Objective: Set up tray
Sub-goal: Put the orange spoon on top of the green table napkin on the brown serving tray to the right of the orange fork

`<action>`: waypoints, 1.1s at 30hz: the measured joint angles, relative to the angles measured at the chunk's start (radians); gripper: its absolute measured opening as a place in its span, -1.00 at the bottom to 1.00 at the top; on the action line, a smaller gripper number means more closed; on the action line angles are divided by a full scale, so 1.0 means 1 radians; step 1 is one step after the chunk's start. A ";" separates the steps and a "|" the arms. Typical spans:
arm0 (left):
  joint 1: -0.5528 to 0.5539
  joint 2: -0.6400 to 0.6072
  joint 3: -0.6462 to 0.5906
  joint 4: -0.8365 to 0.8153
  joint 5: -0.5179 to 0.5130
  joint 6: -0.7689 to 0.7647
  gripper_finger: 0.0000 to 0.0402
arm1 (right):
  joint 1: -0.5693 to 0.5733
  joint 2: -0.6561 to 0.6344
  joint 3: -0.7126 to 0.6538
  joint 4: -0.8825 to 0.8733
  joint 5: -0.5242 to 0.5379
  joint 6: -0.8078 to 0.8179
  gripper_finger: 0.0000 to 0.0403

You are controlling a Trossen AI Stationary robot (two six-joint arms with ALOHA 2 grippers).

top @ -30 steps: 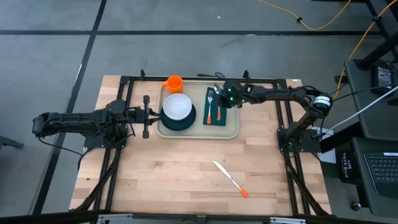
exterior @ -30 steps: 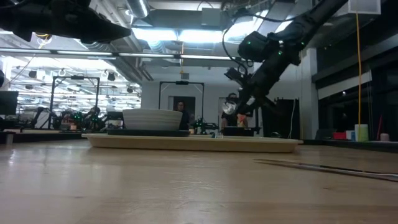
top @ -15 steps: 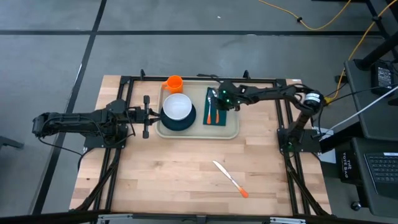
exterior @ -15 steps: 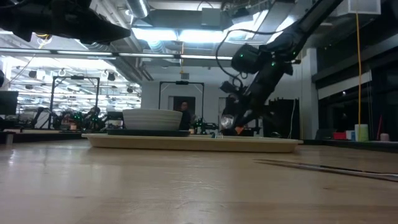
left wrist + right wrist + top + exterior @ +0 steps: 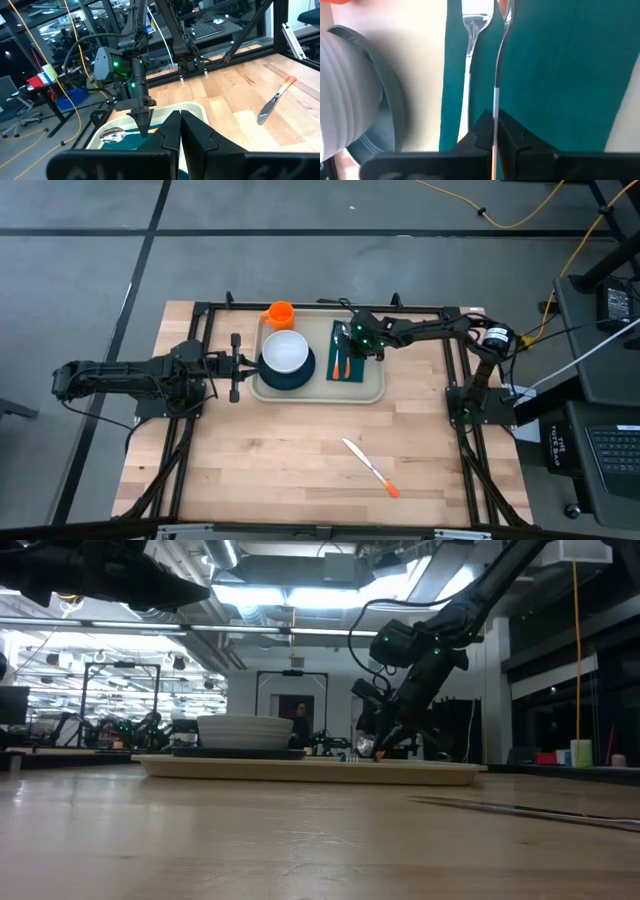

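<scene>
Wooden table [image 5: 280,460] carries the tray [image 5: 368,393] at its far middle. On its green napkin [image 5: 560,70], the right gripper [image 5: 352,340] pinches a spoon [image 5: 499,60] beside the fork [image 5: 472,30]; releasing crooked could knock the fork askew. Left gripper [image 5: 233,367], pressed together, waits beside the tray. No readable writing.

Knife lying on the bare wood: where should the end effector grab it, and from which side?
Take the orange handle of the knife, coming straight down from above, fingers closing across its narrow width. It lies flat and diagonal on the table, blade pointing toward the tray, with nothing beside it.
</scene>
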 joint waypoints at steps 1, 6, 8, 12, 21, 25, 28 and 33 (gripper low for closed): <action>0.000 0.000 0.000 0.000 0.000 0.000 -0.96 | 0.000 0.000 0.000 0.001 0.000 0.012 -0.96; 0.000 0.000 0.000 0.000 0.000 0.000 -0.96 | 0.000 0.000 0.000 0.000 0.000 0.042 -0.96; 0.000 0.000 0.000 0.000 0.000 0.000 -0.97 | 0.000 0.000 0.000 0.000 0.006 0.048 -0.96; 0.000 0.000 0.000 0.000 0.000 0.000 -0.98 | 0.001 0.000 0.000 -0.001 0.012 0.051 -0.96; 0.000 0.000 0.000 0.000 0.000 -0.001 -0.99 | 0.012 0.000 0.000 -0.006 0.029 0.056 -0.96; 0.000 0.000 0.000 0.000 0.000 -0.002 -0.98 | 0.012 0.000 0.000 -0.005 0.046 0.056 -0.96; 0.000 0.000 0.000 0.000 0.000 -0.002 -0.97 | 0.012 0.000 0.000 -0.004 0.046 0.057 -0.95; 0.000 0.000 0.000 0.000 0.000 -0.002 -0.99 | 0.013 0.003 0.000 0.003 0.048 0.061 -0.95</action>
